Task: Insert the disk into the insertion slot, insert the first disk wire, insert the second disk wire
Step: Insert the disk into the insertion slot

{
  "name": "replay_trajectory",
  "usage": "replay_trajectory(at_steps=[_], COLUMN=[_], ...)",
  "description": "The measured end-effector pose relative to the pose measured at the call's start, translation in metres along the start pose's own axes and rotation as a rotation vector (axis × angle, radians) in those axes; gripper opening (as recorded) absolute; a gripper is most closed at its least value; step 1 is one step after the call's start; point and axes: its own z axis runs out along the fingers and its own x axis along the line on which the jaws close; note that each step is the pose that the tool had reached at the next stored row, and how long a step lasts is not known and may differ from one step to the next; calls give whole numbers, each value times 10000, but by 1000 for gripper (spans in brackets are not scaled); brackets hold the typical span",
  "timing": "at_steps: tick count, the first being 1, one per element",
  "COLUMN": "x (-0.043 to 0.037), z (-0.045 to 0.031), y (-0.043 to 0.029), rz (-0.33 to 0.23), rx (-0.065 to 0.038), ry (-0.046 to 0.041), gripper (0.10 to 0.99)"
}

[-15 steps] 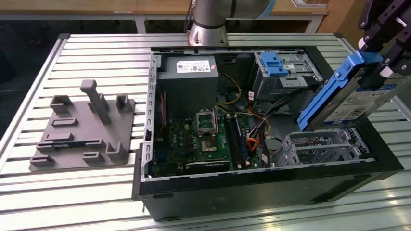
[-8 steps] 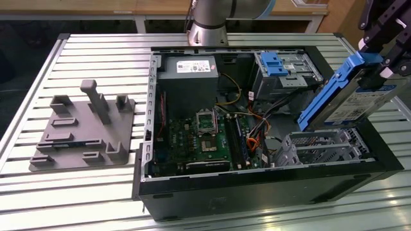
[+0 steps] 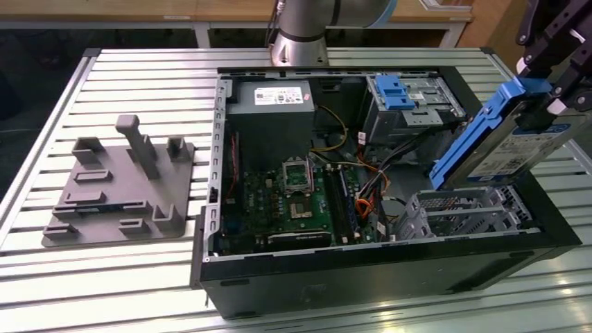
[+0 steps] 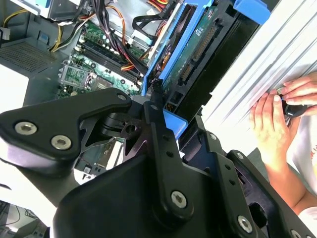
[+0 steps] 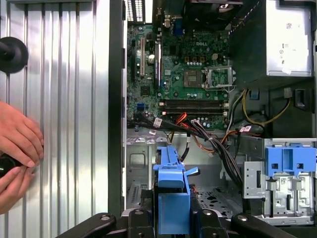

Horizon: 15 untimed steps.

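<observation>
My gripper (image 3: pixel 553 87) is shut on the disk (image 3: pixel 514 149), a silver drive with a white label in a blue carrier frame (image 3: pixel 465 142). It holds the disk tilted steeply, low end down, above the right side of the open black computer case (image 3: pixel 370 274). The insertion slot (image 3: pixel 462 211), a low silver perforated cage, sits just below the disk's lower end, apart from it. In the second wrist view the disk's green circuit side (image 4: pixel 198 44) faces the camera. The first wrist view has the blue carrier (image 5: pixel 173 198) between my fingers, over the slot (image 5: pixel 141 173). Loose cables (image 3: pixel 370 189) lie beside the slot; I cannot tell which are the disk wires.
A taller metal bay with a blue latch (image 3: pixel 403 94) stands at the case's back right. A grey fixture plate (image 3: pixel 120 191) lies on the slatted table at the exterior view's left. A person's hands (image 5: pixel 17 148) rest on the table beside the case.
</observation>
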Motion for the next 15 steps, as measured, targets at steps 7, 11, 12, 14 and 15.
replay_trajectory(at_steps=[7,11,12,14,15], x=[2,3,3,3,4], z=[28,46,52,63,69], y=[-1,-2,-2,-2,-3], rz=[-1,-1,-1,-1,-1], rx=[0,0,0,0,0], ry=[0,1,1,0,0], gripper=[365,365,365,365,365])
